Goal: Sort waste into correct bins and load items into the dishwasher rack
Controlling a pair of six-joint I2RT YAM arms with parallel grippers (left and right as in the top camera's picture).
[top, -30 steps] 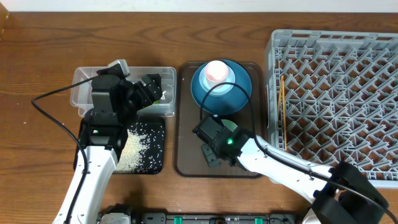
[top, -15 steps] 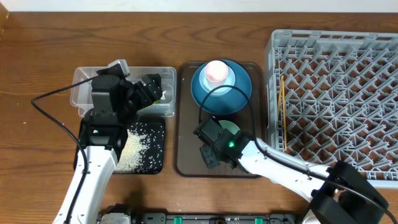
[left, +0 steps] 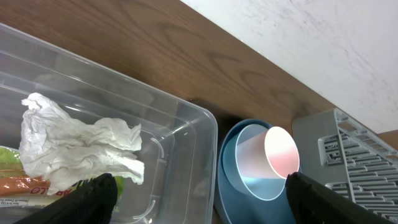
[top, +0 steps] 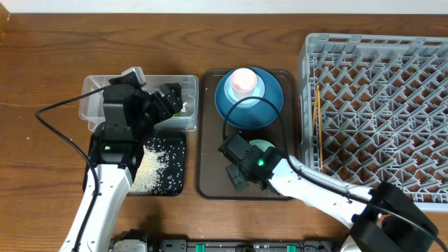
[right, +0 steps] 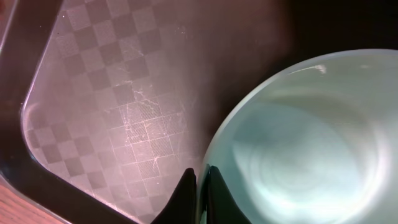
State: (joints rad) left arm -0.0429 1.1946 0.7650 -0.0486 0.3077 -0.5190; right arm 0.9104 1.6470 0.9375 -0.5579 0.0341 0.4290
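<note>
Since a second ago the right claw [right: 198,186] has clamped onto the rim of the one mint-green bowl [right: 298,155], on the brown tray [top: 210,168] beside one blue plate-bowl [top: 269,98] holding one pink cup [top: 243,79]. Print on the snack wrapper [left: 25,186] is unreadable; it lies partly under one tissue [left: 74,140] in the clear tub [top: 94,105], where the left claw [top: 170,100] hangs with fingers [left: 99,199] wide apart. Rice grains [top: 150,168] cover the black tray [top: 183,168]; one pair of chopsticks [top: 318,126] lies in the rack [top: 378,105].

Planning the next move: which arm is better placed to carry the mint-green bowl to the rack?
Right. The right gripper is shut on the rim of the mint-green bowl, and the rack stands on that side. The left gripper hangs open over the clear tub.
</note>
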